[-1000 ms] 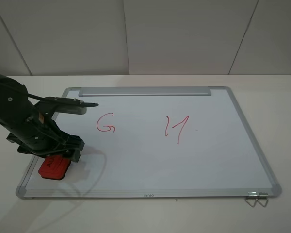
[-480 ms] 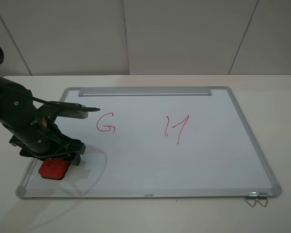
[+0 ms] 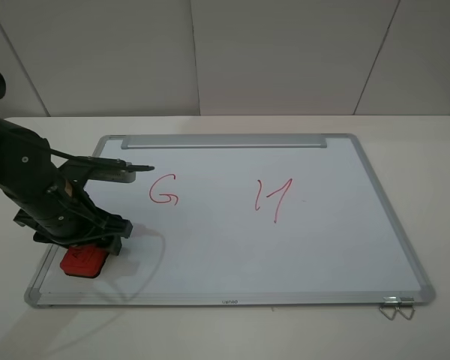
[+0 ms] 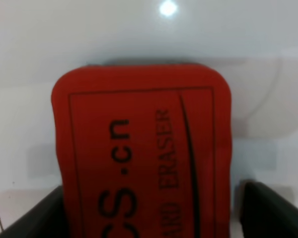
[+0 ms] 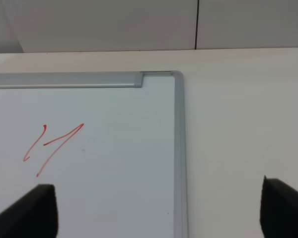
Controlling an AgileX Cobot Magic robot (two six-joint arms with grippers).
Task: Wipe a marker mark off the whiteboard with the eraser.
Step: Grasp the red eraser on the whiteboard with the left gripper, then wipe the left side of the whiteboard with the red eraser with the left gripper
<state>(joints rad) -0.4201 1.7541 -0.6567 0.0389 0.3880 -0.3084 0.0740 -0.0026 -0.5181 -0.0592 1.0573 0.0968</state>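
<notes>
Straddling the eraser, the left gripper sits low over the near left corner of the whiteboard. Its black fingers flank the block's long sides: one lies against the red edge, the other shows a thin pale gap, so the jaws are spread and not clamped. Eraser: red oblong, rounded corners, matte top, black printed border and lettering ("ERASER" and ".cn" legible), lying flat on the board. Board surface: glossy white, throwing back a lamp spot. It has a thin silver-grey metal frame and a grey tray strip along the far long edge. Marker mark: a thin red hand-drawn "G" on the left half, farther in than the eraser and well apart from it, with bare board between them. A second red mark, two slanted strokes, lies right of the middle. A wire clip hangs off the near right corner of the frame. Right gripper: outside the high view, released, fingers wide apart, with the board, its red slanted strokes, its frame near the far right corner and the counter beyond seen between them. The pale matte counter borders the frame on every visible side.
</notes>
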